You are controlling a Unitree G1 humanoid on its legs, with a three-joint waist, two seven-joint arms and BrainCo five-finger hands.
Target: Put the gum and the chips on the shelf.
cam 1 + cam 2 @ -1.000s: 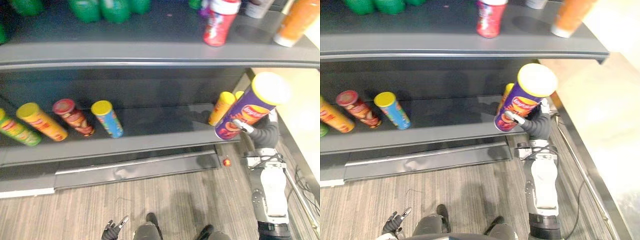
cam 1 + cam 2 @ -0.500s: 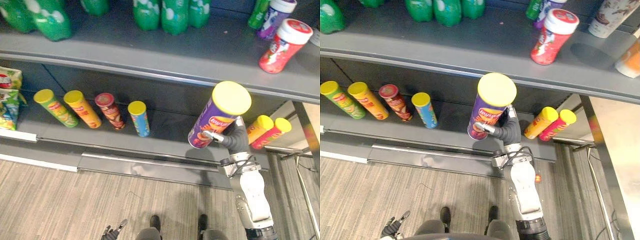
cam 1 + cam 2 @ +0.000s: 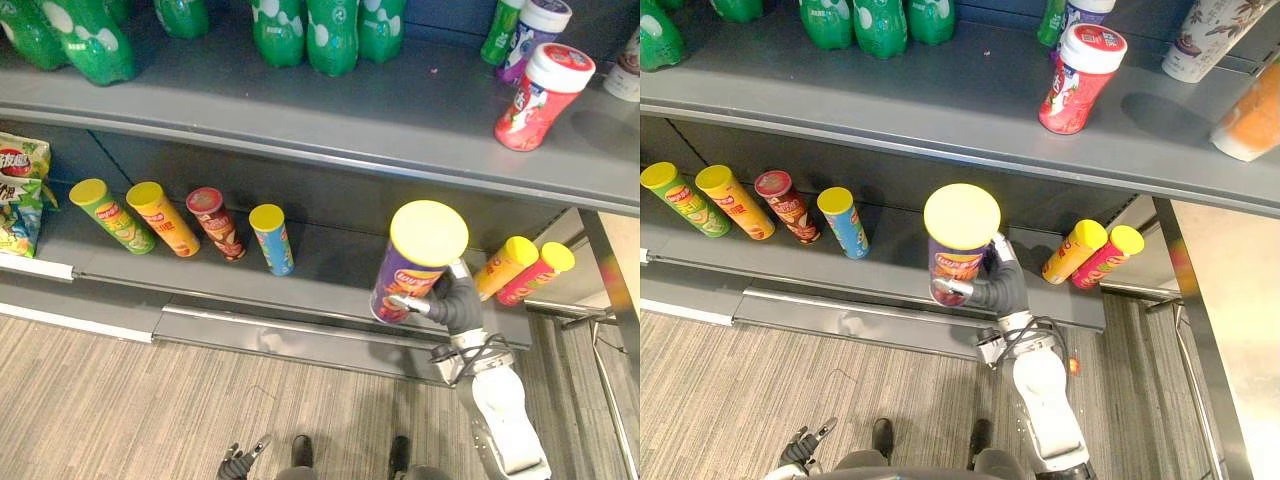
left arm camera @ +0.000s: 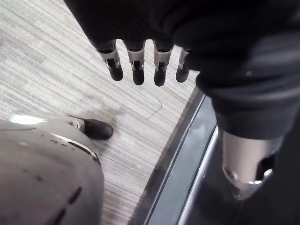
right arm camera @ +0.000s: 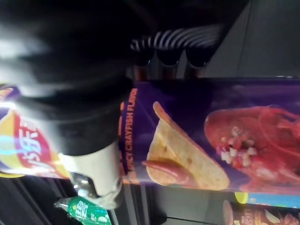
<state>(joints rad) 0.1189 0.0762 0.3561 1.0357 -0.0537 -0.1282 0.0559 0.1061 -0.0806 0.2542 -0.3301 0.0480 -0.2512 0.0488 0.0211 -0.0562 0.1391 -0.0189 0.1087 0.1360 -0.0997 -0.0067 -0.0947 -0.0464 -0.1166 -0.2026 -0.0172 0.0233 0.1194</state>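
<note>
One purple chips can [image 3: 415,262], right hand [image 3: 452,305] fingers wrapped round it, lower than before, left hand [image 4: 140,28] fingers relaxed

My right hand [image 3: 452,305] covers part of the purple chips can [image 3: 415,262], whose ends my wrist view crops. At nine o'clock a snack bag [image 3: 18,190] runs past the edge; at twelve the green bottles [image 3: 330,30] lose their tops; at two an orange container [image 3: 1250,122] is blurred and cropped

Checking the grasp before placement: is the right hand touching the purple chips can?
Touching. The right wrist view shows the right hand with its thumb and fingers curled round the purple chips can, pressed against its side.
</note>
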